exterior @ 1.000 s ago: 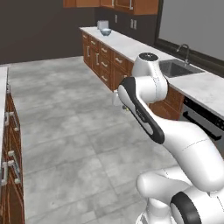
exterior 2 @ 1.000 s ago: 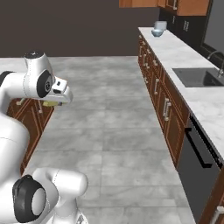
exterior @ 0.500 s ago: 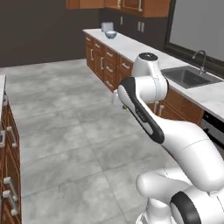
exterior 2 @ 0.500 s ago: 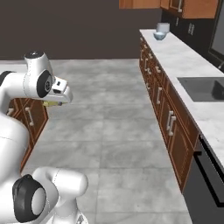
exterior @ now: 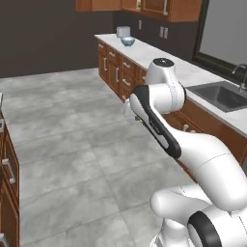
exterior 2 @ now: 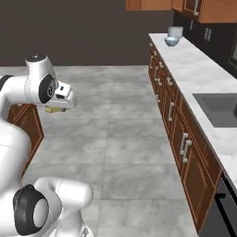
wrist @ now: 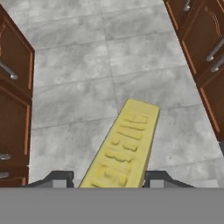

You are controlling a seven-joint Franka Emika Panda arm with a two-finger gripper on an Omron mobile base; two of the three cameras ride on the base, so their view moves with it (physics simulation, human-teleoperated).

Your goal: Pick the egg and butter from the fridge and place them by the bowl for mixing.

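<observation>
1. My hand (wrist: 109, 181) is closed on the butter (wrist: 124, 146), one dark fingertip pressed to each long side of the pale-yellow stick, which juts straight out ahead of me along the line of my reach.

2. Seen from behind on the right, the same butter (exterior 2: 54, 110) shows as a sliver of yellow under my hand (exterior 2: 58, 107), carried high over the grey tiled floor (exterior 2: 115, 139) with nothing beneath it.

3. The bowl (exterior 2: 171, 41) stands at the far end of the bench (exterior 2: 194, 69), ahead of me and off to my right, well apart from what I carry; from the left it appears again as the bowl (exterior: 128, 41) on the far corner of the bench (exterior: 159, 60), just in front of a pale canister (exterior: 123, 32).

4. That is the relation I judge the coming move to hinge on: the stick's long axis points across open floor, while its place by the bowl lies further down the bench run.

5. The sink (exterior: 219, 95) sits nearer me along that bench, between me and the bowl.
</observation>
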